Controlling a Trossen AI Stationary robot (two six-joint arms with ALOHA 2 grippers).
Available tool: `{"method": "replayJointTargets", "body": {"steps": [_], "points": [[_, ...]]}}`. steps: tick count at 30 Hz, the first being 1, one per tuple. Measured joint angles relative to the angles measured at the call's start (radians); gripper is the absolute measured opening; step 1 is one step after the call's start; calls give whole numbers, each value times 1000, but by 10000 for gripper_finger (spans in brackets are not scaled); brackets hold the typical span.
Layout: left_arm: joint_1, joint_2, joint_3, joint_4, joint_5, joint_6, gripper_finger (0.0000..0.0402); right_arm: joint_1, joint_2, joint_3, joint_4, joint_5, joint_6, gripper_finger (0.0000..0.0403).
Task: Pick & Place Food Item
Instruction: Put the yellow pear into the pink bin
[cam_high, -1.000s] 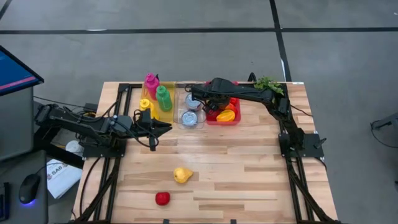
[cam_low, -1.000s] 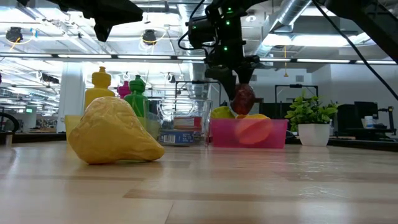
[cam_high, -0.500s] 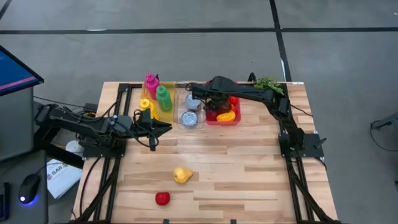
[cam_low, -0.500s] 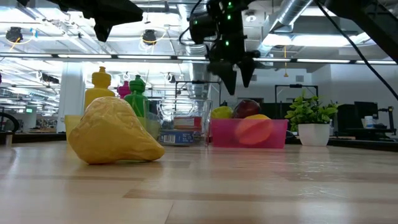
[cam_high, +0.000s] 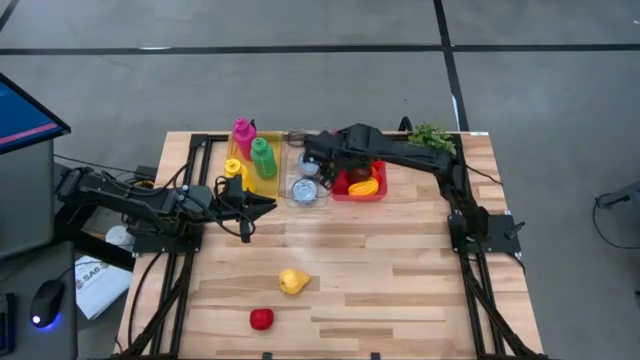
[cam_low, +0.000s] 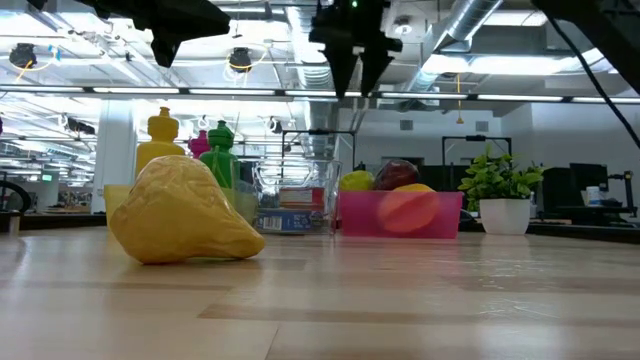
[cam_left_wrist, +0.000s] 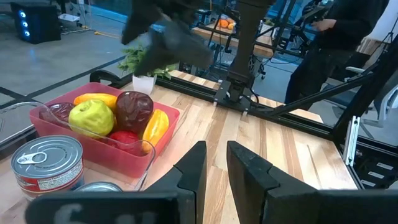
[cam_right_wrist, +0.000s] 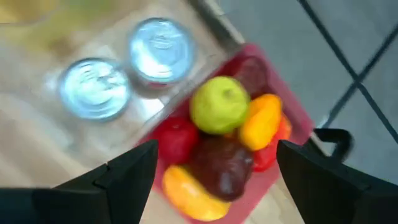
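A dark red fruit (cam_right_wrist: 224, 162) lies in the red bin (cam_high: 357, 195) on top of other produce, next to a green apple (cam_right_wrist: 217, 106); the left wrist view shows this fruit (cam_left_wrist: 134, 109) too. My right gripper (cam_low: 355, 85) hangs open well above the bin with nothing between its fingers. A yellow pear-shaped food item (cam_high: 293, 281) and a small red one (cam_high: 261, 318) rest on the tabletop toward the near edge. At the table's left, my left gripper (cam_high: 268, 207) waits above the wood, slightly open and holding nothing.
A clear bin with tin cans (cam_high: 305, 185) stands left of the red bin, and a yellow bin with squeeze bottles (cam_high: 252, 155) left of that. A potted plant (cam_high: 430, 135) sits at the far right corner. People stand beyond the table in the left wrist view.
My right gripper has opened and let go of the dark red fruit, which has dropped into the red bin and lies on the other produce. The gripper has then risen well clear of the bin, tipping more steeply down.
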Motion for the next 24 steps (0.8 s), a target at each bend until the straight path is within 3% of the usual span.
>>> {"method": "replayJointTargets", "body": {"steps": [20,24], "points": [[0,0,0,0,0,0,53,235,-7,-1,0,-74,71,322],[0,0,0,0,0,0,53,280,-7,-1,0,-109,148,322]]}}
